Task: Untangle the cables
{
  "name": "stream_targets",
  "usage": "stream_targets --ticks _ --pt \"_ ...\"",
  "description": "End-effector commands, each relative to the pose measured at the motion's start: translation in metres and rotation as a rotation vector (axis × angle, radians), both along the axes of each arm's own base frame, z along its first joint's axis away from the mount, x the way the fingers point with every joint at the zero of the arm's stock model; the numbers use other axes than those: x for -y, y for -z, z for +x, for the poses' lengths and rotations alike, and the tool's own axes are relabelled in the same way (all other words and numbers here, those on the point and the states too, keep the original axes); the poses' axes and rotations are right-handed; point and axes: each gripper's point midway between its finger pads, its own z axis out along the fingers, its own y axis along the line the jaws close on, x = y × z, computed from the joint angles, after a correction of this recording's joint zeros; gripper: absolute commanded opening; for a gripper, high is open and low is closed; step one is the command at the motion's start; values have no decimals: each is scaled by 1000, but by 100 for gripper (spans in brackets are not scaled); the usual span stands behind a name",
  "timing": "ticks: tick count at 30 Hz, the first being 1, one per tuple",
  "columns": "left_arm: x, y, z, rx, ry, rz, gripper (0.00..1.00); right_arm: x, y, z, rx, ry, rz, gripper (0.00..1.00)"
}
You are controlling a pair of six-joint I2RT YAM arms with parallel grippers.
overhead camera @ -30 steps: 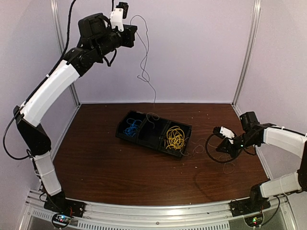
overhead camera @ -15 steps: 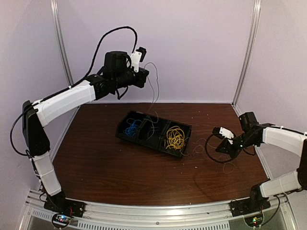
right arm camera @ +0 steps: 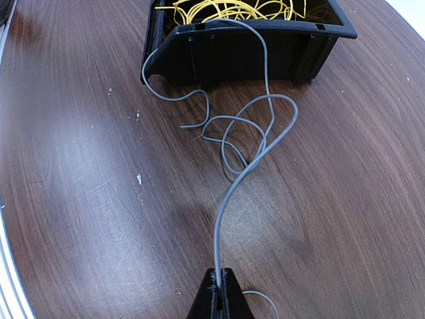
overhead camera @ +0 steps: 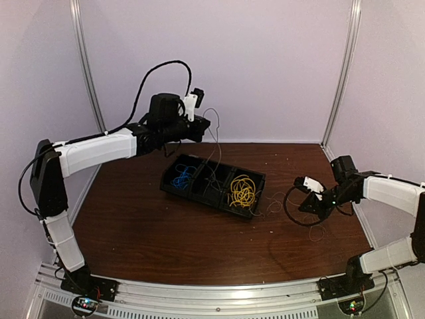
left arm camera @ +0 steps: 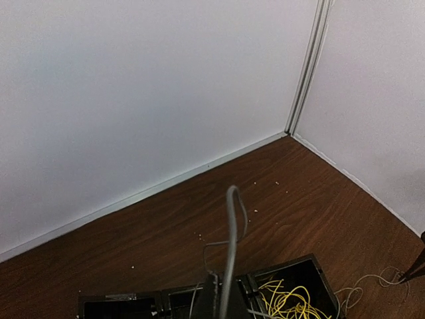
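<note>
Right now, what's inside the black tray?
Tray: blue cables in the left compartment, yellow cables in the right, grey cable hanging into the middle from the left gripper. Middle floor too dark to read.

Robot lab test cell: white wall panels (overhead camera: 265,66), alu corner posts (overhead camera: 341,73), table (overhead camera: 166,232) w/ mounting rail (overhead camera: 212,290).

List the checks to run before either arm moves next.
1. Left gripper shut on its grey wire: ok.
2. That wire hangs down to the tray's middle compartment: ok.
3. Right gripper shut on the second grey wire: ok.
4. Second wire clear of the tray: not ok, it drapes over the wall by the yellow wires.
5. Second wire free of loops: not ok, loops cross on the table.
6. Both grey wires separate pieces: cannot tell.
</note>
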Motion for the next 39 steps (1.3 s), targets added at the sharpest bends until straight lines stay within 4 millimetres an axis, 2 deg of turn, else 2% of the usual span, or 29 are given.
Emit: stream_targets --ticks 1,14,21,24,28,31,35,39 --pt "6 6 5 1 10 -66 0 -2 5 -4 -14 -13 1 3" --pt "10 98 3 -154 24 9 0 -2 5 -6 -12 -17 0 3" --pt "0 141 1 -235 -16 96 0 -2 6 -6 -14 -17 0 3" --pt "-11 151 -12 -267 -18 117 0 -2 6 -6 -17 -17 -1 3" --pt "-34 148 -32 -262 -51 117 0 -2 6 -6 -15 -18 -1 3" --pt "-50 154 -42 -277 -78 151 0 -3 7 -6 -20 -19 2 3" --pt "-58 165 -52 -307 -76 177 0 -4 9 -6 -30 -23 4 3" --pt "-57 175 -49 -327 -87 207 0 -4 9 -6 -34 -25 4 3"
